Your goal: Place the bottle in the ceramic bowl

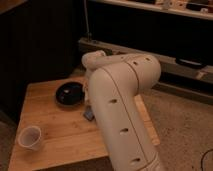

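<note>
The black glossy ceramic bowl [68, 93] sits at the far middle of the wooden table [55, 125]. The bottle is out of view. My big white arm [120, 105] reaches over the table from the right, and its bent joint [93, 60] is just right of the bowl. My gripper is hidden behind the arm, somewhere by the bowl's right side. Nothing shows inside the visible part of the bowl.
A translucent whitish plastic cup [29, 137] stands at the table's front left corner. A small blue-grey block [88, 114] peeks out beside the arm, in front of the bowl. A dark cabinet and a low shelf stand behind the table. Speckled floor lies to the right.
</note>
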`<state>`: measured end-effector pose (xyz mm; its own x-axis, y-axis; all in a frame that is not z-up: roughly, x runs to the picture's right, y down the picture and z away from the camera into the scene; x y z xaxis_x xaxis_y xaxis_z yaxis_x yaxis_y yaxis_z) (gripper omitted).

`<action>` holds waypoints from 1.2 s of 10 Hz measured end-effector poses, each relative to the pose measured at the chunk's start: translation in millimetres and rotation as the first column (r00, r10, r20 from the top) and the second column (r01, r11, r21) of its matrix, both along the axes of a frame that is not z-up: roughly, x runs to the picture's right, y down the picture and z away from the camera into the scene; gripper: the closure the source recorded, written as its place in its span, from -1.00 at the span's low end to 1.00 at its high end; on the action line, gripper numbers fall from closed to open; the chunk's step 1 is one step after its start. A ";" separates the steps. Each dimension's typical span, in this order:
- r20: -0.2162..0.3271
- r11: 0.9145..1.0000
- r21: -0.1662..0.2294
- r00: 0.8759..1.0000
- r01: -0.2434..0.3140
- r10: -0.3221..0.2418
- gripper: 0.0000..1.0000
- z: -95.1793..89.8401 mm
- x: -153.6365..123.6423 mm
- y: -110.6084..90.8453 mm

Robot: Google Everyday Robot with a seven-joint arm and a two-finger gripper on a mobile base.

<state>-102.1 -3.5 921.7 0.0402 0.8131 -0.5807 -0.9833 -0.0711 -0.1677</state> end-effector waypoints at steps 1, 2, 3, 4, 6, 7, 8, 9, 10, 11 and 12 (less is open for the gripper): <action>0.009 1.000 0.009 1.000 0.002 -0.002 1.00 -5.0 -5.8 -4.9; 0.016 1.000 0.018 1.000 0.001 -0.001 1.00 -9.7 -10.1 -10.3; 0.024 1.000 0.023 1.000 -0.001 0.000 1.00 -13.6 -14.8 -13.9; 0.040 1.000 0.026 0.999 0.000 -0.001 1.00 -18.3 -23.6 -15.7; 0.075 1.000 0.029 0.997 0.009 -0.011 1.00 -23.9 -44.1 -15.6; 0.093 0.999 0.030 0.996 0.015 -0.018 1.00 -26.3 -56.3 -15.6; 0.104 0.999 0.029 0.994 0.021 -0.024 0.95 -26.7 -65.3 -15.3; 0.109 0.999 0.027 0.994 0.025 -0.028 0.81 -27.2 -71.3 -15.2; 0.113 0.999 0.025 0.993 0.032 -0.035 0.58 -27.1 -77.3 -14.1; 0.113 0.999 0.023 0.993 0.036 -0.038 0.39 -26.4 -79.2 -13.4; 0.111 0.999 0.021 0.993 0.038 -0.040 0.18 -25.3 -79.9 -12.9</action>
<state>-182.0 -16.4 896.4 0.1361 0.8203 -0.5556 -0.9603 -0.0286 -0.2776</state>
